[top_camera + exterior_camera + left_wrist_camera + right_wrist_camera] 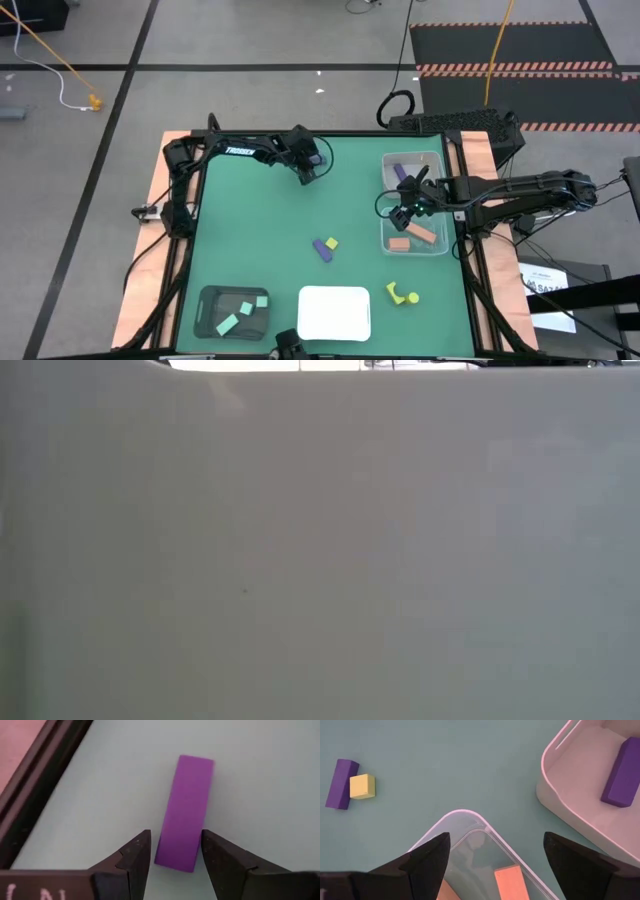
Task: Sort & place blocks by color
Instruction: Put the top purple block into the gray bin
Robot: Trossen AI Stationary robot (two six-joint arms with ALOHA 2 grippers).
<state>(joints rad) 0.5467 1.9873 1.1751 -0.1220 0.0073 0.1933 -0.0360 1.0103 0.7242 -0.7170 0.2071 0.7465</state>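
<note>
Near the far edge of the green table [250, 230], the left gripper [175, 857] has its two fingers on either side of a purple bar [185, 812], touching it or very nearly so; whether the bar rests on the table or is lifted cannot be told. Over at the table's right side, the right gripper [495, 855] hangs with its fingers spread wide and holding nothing, above the corner of a clear tray [441, 240] that contains salmon-orange blocks [420, 234]. Just beyond that tray sits a white bin [570, 795] with a purple block [622, 775] inside. Toward the middle of the table, another purple bar [322, 251] lies touching a small yellow cube [331, 242]. Two more yellow pieces [402, 295] lie near the front right. Along the front edge, a black tray [205, 322] holds mint green blocks [243, 313], and a white tray [334, 312] sits beside it. A pale surface fills the low view.
</note>
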